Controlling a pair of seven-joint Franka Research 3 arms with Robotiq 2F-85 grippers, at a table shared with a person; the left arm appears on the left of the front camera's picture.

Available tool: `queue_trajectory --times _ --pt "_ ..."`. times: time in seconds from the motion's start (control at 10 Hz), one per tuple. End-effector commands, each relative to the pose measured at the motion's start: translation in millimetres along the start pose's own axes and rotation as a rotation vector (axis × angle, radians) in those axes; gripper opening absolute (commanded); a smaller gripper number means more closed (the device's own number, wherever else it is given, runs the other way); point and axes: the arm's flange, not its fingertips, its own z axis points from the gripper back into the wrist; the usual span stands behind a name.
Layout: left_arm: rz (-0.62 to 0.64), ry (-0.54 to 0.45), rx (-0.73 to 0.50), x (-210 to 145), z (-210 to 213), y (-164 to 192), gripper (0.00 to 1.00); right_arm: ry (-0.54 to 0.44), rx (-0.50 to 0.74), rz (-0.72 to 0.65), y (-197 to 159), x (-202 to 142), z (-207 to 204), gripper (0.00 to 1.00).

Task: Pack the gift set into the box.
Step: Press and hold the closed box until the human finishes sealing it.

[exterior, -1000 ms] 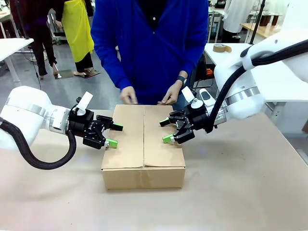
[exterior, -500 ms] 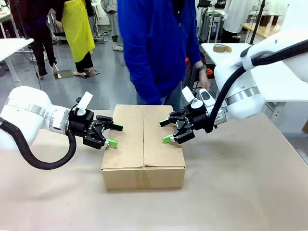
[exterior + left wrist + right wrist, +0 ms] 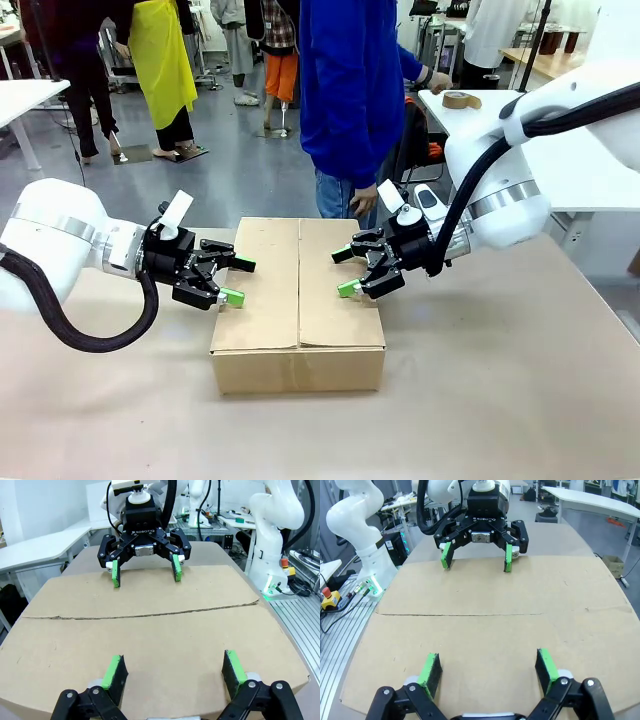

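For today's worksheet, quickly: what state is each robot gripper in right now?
Left gripper: open, holding nothing, above the closed brown corrugated cardboard carton.
Right gripper: open, holding nothing, above the same carton.

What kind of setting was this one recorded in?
Looks like a robotics lab or workshop: white work tables on an open grey floor, a red emergency-stop button, and a tape roll on one table.

Plain brown box (image 3: 297, 300), pale beige counter (image 3: 500, 400), black left claw (image 3: 240, 281) and right claw (image 3: 343, 272) with bright green pads (image 3: 233, 297), deep blue top (image 3: 350, 70) on the person (image 3: 340, 190).
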Motion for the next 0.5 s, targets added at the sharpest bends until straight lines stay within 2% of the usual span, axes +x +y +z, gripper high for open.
queue_trajectory --times 0.0,0.4 --pt "-0.012 -0.001 0.008 -3.9 -1.3 -2.1 1.00 -0.003 -0.007 0.015 2.1 -2.2 -4.2 1.00" --pt "-0.012 -0.001 0.008 -3.9 -1.3 -2.1 1.00 -0.003 -0.007 0.015 2.1 -2.2 -4.2 1.00"
